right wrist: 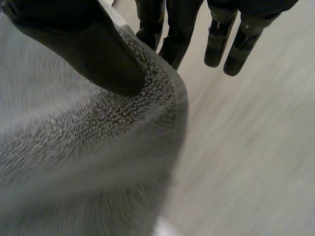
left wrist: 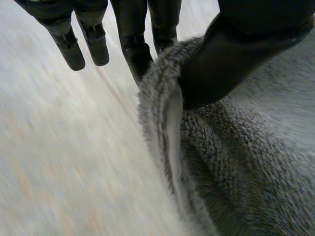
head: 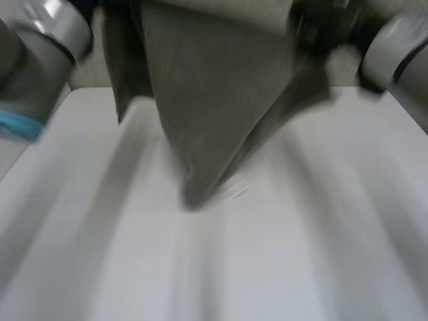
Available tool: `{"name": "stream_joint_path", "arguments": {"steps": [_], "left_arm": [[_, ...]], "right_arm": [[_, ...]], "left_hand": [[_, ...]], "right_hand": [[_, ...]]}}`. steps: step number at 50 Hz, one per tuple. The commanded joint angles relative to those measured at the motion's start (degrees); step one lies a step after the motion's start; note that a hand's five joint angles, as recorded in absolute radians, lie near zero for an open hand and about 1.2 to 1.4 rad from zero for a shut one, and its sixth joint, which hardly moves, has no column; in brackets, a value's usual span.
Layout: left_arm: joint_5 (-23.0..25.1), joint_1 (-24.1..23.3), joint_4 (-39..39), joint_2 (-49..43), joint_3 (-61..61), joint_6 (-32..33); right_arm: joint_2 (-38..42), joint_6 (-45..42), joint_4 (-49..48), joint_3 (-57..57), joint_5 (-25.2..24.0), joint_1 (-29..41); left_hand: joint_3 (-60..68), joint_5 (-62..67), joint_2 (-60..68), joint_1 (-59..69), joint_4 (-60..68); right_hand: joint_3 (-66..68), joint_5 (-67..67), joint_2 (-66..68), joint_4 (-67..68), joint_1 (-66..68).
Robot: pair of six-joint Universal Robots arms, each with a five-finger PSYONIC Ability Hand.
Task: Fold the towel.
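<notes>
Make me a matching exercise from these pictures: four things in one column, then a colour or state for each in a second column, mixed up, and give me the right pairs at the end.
Things:
1. towel
2. table
3. left hand
4. left arm

Colours or states:
A. grey joint with a light-blue cap
B. black, pinching a fluffy edge
C. white and flat
D. grey, held up, hanging down to a point

Pairs: 1-D, 2-C, 3-B, 4-A.
</notes>
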Motion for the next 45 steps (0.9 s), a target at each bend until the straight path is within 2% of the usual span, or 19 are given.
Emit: {"name": "stream_joint_path", "arguments": {"steps": [1, 7, 9, 15, 17, 18, 20, 21, 23, 24, 25, 26, 28, 31, 34, 36, 45], "left_arm": [[0.66, 0.06, -0.01, 8.90, -6.54, -3.53], [1.98, 0.42, 3.77, 10.32, -18.53, -3.27], [4.07, 0.68, 6.92, 10.32, -26.58, -2.66], [6.81, 1.03, 12.65, 9.61, -36.99, 0.07], [7.07, 1.12, 15.97, 7.78, -42.58, 4.17], [7.07, 1.12, 15.99, 7.77, -42.61, 4.20], [7.25, 1.12, 18.00, 5.59, -47.16, 9.62], [7.25, 1.12, 18.01, 5.57, -47.18, 9.65], [7.07, 0.95, 19.15, 1.55, -50.77, 14.81], [7.07, 0.94, 19.16, 1.53, -50.79, 14.83], [6.81, 0.68, 19.42, -0.65, -51.92, 17.44], [6.81, 0.68, 19.42, -0.67, -51.93, 17.47], [6.20, 0.42, 19.86, -4.69, -52.98, 22.11], [4.71, 0.42, 20.56, -7.34, -52.98, 23.97], [3.65, 0.50, 20.65, -7.96, -52.89, 23.97], [1.55, 0.68, 20.65, -8.14, -52.98, 23.97], [-3.30, 0.15, 20.74, -7.70, -53.33, 22.04]], "right_arm": [[-15.59, 4.85, -14.41, 12.15, 2.44, 0.14], [-19.39, 4.32, -14.33, 22.04, 0.59, 0.06], [-20.35, 2.92, -13.71, 27.81, -1.33, 0.14], [-21.59, -0.34, -12.30, 36.89, -1.78, 0.23], [-21.50, -3.14, -11.25, 43.27, -1.87, 0.23], [-21.50, -3.15, -11.25, 43.31, -1.87, 0.23], [-21.24, -4.64, -11.07, 46.38, -1.87, 0.23], [-20.89, -6.21, -11.16, 49.43, -1.87, 0.06], [-20.80, -7.37, -11.25, 52.45, -1.96, -0.38], [-20.62, -7.80, -11.25, 54.71, -2.22, -0.64], [-20.45, -7.90, -11.34, 56.73, -2.57, -0.73], [-20.45, -7.90, -11.34, 56.75, -2.57, -0.74], [-19.92, -7.81, -11.86, 58.77, -2.84, -1.43], [-19.48, -7.98, -11.86, 59.30, -2.66, -1.88], [-18.78, -7.72, -11.95, 59.48, -2.75, -2.32], [-18.69, -7.55, -11.95, 59.39, -2.66, -2.40], [-18.69, -6.31, -12.13, 59.39, -2.49, -2.67]], "left_hand": [[-3.31, 3.89, 3.73, 5.11, -3.76], [-3.31, 3.89, 3.73, 5.11, -3.76], [-3.31, 3.89, 3.73, 5.11, -3.76], [-3.31, 3.89, 3.73, 5.11, -3.76], [-3.31, 3.75, 3.59, 4.96, -3.76], [-3.31, 3.75, 3.58, 4.96, -3.76], [-3.31, -1.60, -1.77, -0.39, -3.76], [-3.31, -1.64, -1.80, -0.42, -3.76], [-3.31, -13.67, -13.83, -12.45, -3.76], [-3.31, -13.75, -13.91, -12.53, -3.76], [-3.31, -24.07, -24.23, -22.86, -3.76], [-3.31, -24.18, -24.34, -22.96, -3.76], [-3.31, -28.72, -28.88, -27.50, -3.76], [-3.31, -31.23, -31.39, -30.01, -3.76], [-3.31, -34.27, -34.43, -33.05, -3.76], [-3.31, -41.97, -42.13, -40.76, -3.76], [-3.31, -48.40, -48.56, -47.18, -3.76]], "right_hand": [[-3.02, 2.82, 5.24, -4.35, 3.44], [-3.02, 2.82, 5.24, -4.35, 3.44], [-3.02, 2.82, 5.24, -4.35, 3.44], [-3.02, 2.82, 5.24, -4.35, 3.44], [-3.02, 2.82, 5.24, -4.35, 3.44], [-3.02, 2.82, 5.24, -4.35, 3.44], [-3.02, 2.82, 5.24, -4.35, 3.44], [-3.02, 2.82, 5.24, -4.35, 3.44], [-3.02, 2.82, 5.24, -4.35, 3.44], [-3.02, 2.82, 5.24, -4.35, 3.44], [-3.02, 2.82, 5.24, -4.35, 3.44], [-3.02, 2.82, 5.24, -4.35, 3.44], [-3.02, 2.82, 5.24, -4.35, 3.44], [-3.02, 2.82, 5.24, -4.35, 3.44], [-3.02, 2.82, 5.24, -4.35, 3.44], [-3.02, 2.82, 5.24, -4.35, 3.44], [-3.02, 2.82, 5.24, -4.35, 3.44]]}}
